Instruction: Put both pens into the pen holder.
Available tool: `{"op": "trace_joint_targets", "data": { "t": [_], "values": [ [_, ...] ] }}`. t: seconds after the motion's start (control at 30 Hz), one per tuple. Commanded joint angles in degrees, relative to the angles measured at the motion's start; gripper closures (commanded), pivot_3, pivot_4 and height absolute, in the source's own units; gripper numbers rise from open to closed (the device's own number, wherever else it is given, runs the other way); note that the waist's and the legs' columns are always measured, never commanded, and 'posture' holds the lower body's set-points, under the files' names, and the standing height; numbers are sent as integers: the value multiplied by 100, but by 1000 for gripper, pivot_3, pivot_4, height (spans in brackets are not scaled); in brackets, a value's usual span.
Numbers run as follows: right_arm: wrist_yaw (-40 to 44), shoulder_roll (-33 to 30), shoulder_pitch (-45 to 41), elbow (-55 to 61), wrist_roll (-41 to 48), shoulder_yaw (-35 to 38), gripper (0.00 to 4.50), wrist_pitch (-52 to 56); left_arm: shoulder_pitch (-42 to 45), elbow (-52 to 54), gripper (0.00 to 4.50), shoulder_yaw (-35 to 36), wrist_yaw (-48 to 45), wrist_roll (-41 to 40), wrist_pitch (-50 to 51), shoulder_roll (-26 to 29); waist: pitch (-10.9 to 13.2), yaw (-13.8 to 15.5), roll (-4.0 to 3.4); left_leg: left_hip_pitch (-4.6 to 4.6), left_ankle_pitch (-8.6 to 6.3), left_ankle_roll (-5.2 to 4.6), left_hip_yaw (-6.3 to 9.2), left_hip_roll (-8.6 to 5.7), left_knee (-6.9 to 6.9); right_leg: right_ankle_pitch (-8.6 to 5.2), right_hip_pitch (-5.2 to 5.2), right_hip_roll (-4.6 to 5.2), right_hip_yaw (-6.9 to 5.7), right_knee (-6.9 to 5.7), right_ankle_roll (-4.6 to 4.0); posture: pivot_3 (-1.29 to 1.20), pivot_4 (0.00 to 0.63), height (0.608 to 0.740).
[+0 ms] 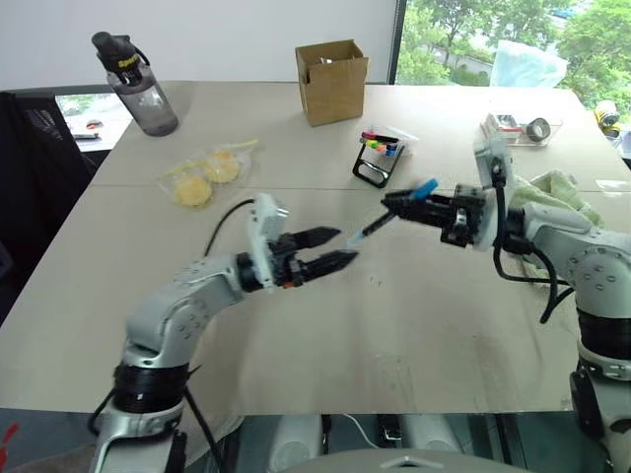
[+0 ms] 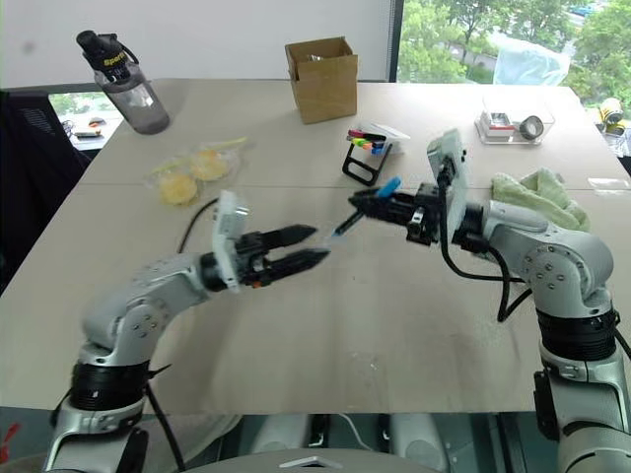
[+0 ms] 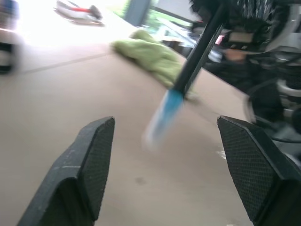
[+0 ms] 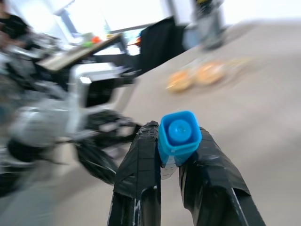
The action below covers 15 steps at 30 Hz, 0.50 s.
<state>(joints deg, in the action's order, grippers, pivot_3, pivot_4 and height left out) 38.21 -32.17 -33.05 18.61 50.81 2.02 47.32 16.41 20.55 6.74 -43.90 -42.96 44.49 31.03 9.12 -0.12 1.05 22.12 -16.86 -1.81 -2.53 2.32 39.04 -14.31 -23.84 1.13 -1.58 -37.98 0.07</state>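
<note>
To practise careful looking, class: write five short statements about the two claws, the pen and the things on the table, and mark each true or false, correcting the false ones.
1. The right claw is shut on the blue-ended pen. True.
2. The left claw grips that pen as well. False: its fingers stand apart, with the pen's lower end near its tips.
3. The pen holder stands on the table in front of the cardboard box. True.
4. The water bottle lies on its side. False: it stands upright.
5. The green cloth lies by the left arm. False: it lies by the right arm.
</note>
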Motion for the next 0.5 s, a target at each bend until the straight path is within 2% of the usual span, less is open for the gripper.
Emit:
{"op": "trace_joint_targets", "data": {
  "t": [0.03, 0.17, 0.3, 0.37, 0.5],
  "values": [
    [515, 43, -537, -371, -1699, -668, 4419, -1879, 8, 313, 840, 579, 700, 482, -400, 237, 16, -14, -5, 1, 0, 0, -2, 0, 1, 0, 0, 3, 2, 1, 0, 0, 150, 736],
    [215, 407, -1299, -1712, -3731, -1474, 4419, -4086, -35, 407, 840, 764, 1333, 983, -533, 355, 22, -67, -4, -4, 2, 3, -8, -3, 1, 1, -2, 15, 4, -2, 0, 0, 150, 736],
    [-40, 654, -1850, -3022, -4927, -1767, 4419, -5955, 54, 814, 840, 783, 1742, 906, -277, 282, 33, -32, 4, 3, 17, 30, -7, -1, 0, 2, -7, 19, 1, -3, -1, 0, 150, 736],
    [-248, 721, -2136, -3568, -5400, -1849, 4419, -6612, 139, 992, 840, 850, 1960, 761, 46, 325, 34, -32, 4, 18, 18, 32, -8, -5, 0, 2, -18, 30, -6, -2, -1, 0, 150, 736],
    [-614, 784, -2511, -4521, -6159, -2009, 4419, -7206, 328, 1135, 840, 894, 2195, 678, 441, 437, 33, -42, 4, 67, 20, 34, -14, -10, 13, 10, -59, 46, -11, -4, 8, 0, 150, 736]
  ]
}}
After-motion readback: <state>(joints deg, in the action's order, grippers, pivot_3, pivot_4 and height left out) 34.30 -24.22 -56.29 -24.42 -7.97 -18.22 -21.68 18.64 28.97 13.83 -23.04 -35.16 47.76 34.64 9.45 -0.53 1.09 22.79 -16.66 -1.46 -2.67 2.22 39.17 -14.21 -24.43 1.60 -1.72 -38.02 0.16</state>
